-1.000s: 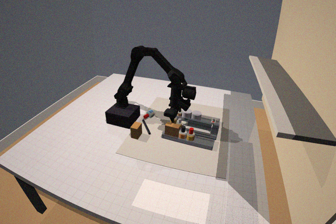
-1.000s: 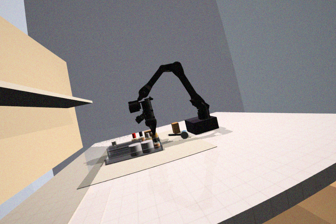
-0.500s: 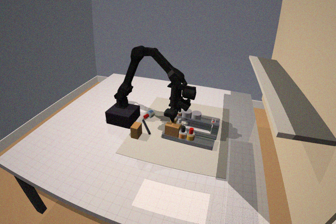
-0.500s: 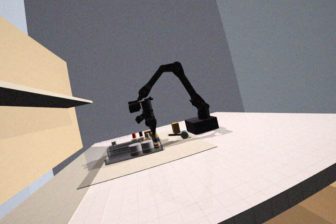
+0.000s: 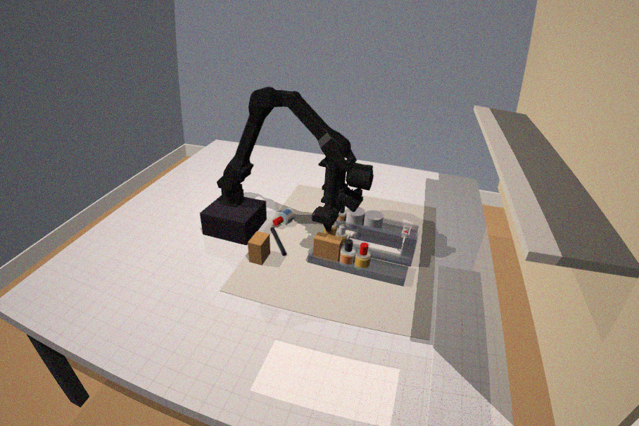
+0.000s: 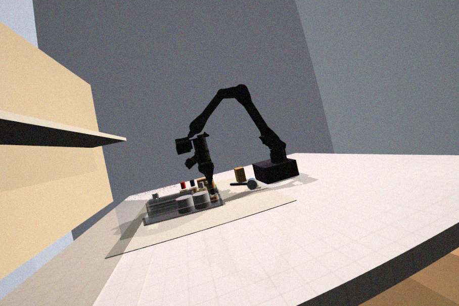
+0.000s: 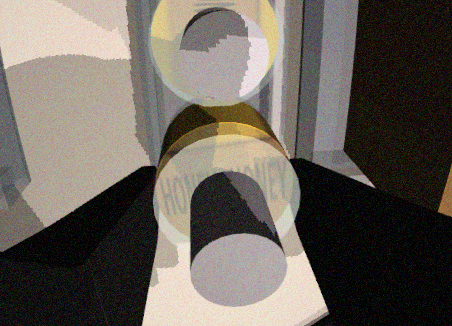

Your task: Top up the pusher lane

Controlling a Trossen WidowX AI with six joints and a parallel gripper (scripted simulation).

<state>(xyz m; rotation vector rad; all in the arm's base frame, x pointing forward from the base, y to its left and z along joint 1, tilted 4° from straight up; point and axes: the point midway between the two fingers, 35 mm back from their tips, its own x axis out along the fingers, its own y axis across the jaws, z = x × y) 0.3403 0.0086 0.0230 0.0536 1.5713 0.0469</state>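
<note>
My gripper [image 7: 222, 177] [image 5: 329, 227] [image 6: 210, 182] is shut on a clear honey jar with a grey lid [image 7: 235, 269] and holds it upright at the front end of the sprung lane [image 7: 152, 63]. A matching honey jar [image 7: 213, 39] stands in the lane just ahead of the held one. I cannot tell whether the two touch. In the top and exterior views the held jar is mostly hidden by the fingers at the near end of the grey lane rack [image 5: 379, 268] [image 6: 163, 213].
A brown box [image 5: 326, 246] [image 7: 399, 90] stands right beside the lane's front. Jars with a black lid [image 5: 348, 251] and a red lid [image 5: 363, 255] stand next to it. Two grey cylinders [image 5: 355, 215] [image 5: 374, 218] stand on the far side. A loose box [image 5: 258, 247], a pen [image 5: 278, 241] and a tipped jar [image 5: 281, 217] lie toward the arm's base.
</note>
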